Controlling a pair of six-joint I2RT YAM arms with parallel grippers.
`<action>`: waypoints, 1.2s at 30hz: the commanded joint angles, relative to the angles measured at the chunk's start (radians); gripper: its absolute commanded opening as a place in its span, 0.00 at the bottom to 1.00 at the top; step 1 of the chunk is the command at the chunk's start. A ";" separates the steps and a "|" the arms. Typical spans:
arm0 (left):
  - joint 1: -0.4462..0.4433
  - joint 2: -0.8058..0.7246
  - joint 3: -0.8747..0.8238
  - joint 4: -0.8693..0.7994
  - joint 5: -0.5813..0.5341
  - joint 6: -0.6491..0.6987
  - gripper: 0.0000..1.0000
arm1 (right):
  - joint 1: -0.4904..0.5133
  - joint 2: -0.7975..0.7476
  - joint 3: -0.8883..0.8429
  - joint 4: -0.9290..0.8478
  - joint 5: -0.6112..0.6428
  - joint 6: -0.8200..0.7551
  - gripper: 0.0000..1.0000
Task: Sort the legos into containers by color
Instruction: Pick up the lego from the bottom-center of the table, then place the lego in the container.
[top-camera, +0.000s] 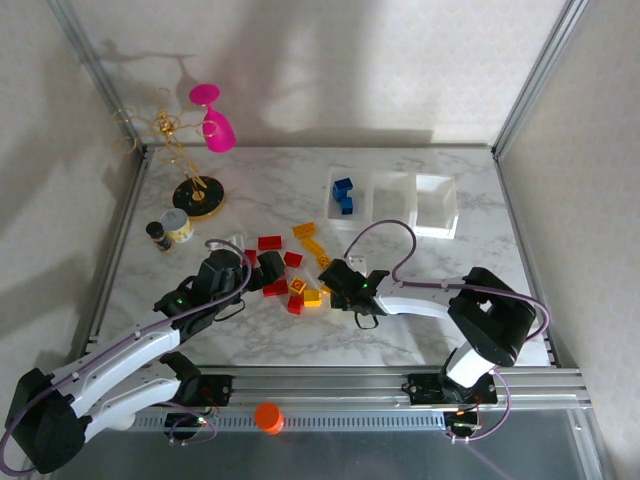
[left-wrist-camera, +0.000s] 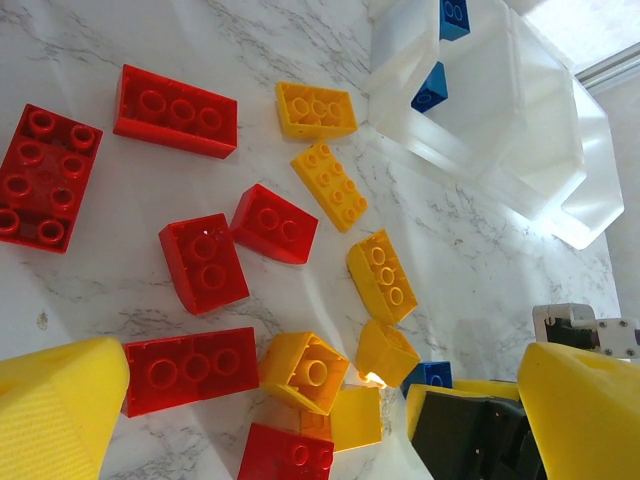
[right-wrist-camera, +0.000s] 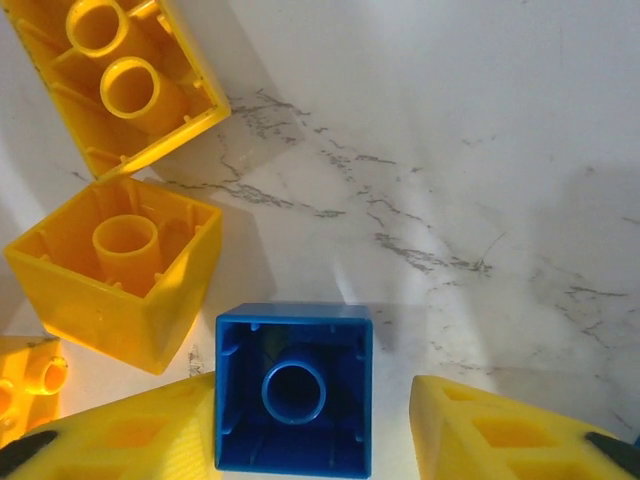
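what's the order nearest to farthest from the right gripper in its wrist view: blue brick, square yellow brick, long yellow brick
1. blue brick, inside the open right gripper, bottom centre.
2. square yellow brick, just left, hollow side up.
3. long yellow brick, top left corner.

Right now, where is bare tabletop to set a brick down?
Bare marble lies in front of the trays, right of the right gripper, and along the near edge, this side of the red and yellow bricks. Crowded: those bricks, packed between the left gripper and right gripper.
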 joint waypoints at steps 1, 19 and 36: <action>-0.008 -0.015 -0.005 0.011 -0.026 -0.002 1.00 | 0.012 0.012 0.031 -0.018 0.039 -0.006 0.46; -0.008 -0.007 0.029 0.006 -0.027 0.014 1.00 | 0.004 -0.071 0.090 -0.109 0.076 -0.065 0.32; -0.008 0.160 0.129 0.116 -0.029 0.015 1.00 | -0.251 0.065 0.430 -0.032 0.015 -0.344 0.32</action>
